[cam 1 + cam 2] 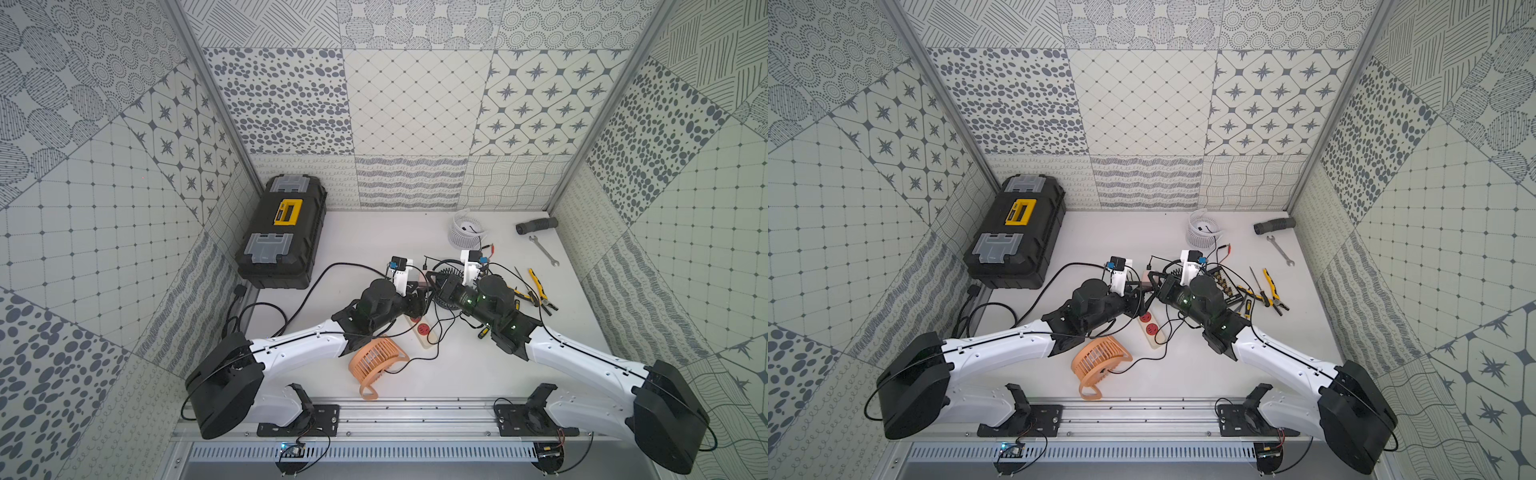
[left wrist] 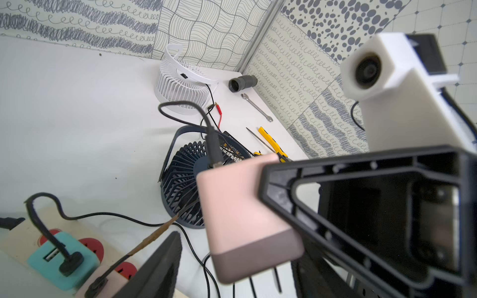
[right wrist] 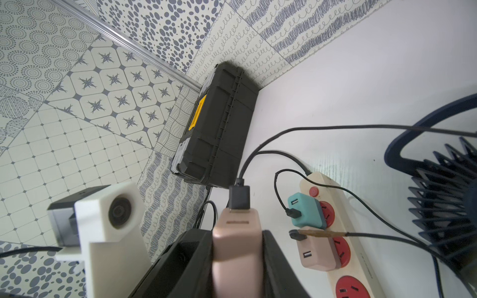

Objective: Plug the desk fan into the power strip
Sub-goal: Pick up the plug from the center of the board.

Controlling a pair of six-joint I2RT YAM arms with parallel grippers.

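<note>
Two sockets [image 1: 1145, 318] sit bare on the power strip [image 3: 361, 260]; the right end effector [image 3: 237, 241] squeezes the flat sides of a pink plug block [image 3: 236, 260], likely light, hard, slippery.

Cream power strip [image 3: 361, 240] lies flat just out from the black toolbox [image 3: 219, 129], its red switch end nearest the box. A teal adapter [image 3: 305, 212] and a second pink adapter [image 3: 317, 250] fill two red sockets. Navy desk fan [image 3: 444, 196] sits beyond the strip from the toolbox, its pink plug adapter [image 3: 237, 242] held clear, unplugged.

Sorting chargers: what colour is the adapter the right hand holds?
Pink adapter, clearest in the right wrist view.
</note>
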